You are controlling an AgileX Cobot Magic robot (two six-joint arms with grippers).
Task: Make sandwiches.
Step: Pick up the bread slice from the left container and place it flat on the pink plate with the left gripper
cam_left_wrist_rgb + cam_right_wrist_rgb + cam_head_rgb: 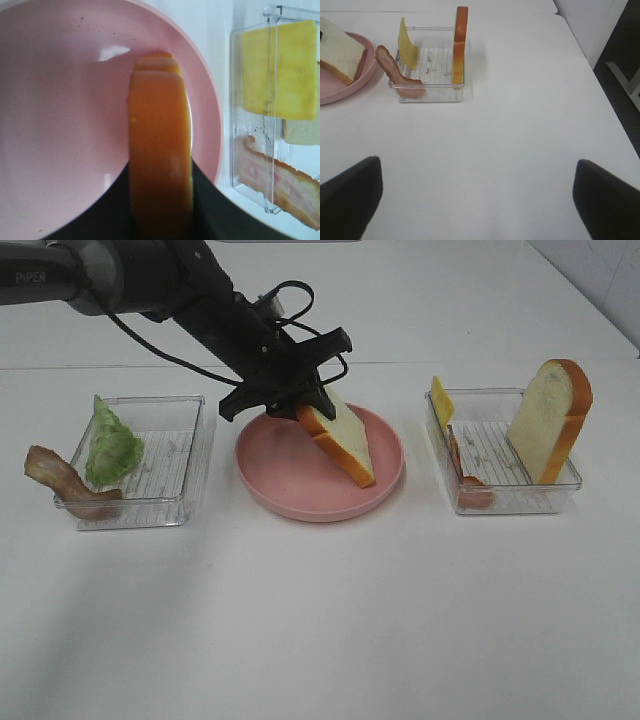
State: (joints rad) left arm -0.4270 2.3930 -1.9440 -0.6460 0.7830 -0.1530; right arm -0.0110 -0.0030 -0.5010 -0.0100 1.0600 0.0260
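Left fingers (222, 217) pinch tilted bread slice (160, 165) above the pink plate (60, 125).

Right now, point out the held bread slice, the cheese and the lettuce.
bread slice (348, 442): exterior high view, white face.
cheese (279, 65): left wrist view, middle of the yellow square.
lettuce (112, 445): exterior high view, middle of the leaf.

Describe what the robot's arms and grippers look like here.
The left arm is a dark grey rounded tube with white PiPER lettering; a thin black cable loops along it. The left gripper is black and angular, with a wide flat crossbar. Of the right gripper only two blurred black fingertips show, in the right wrist view.
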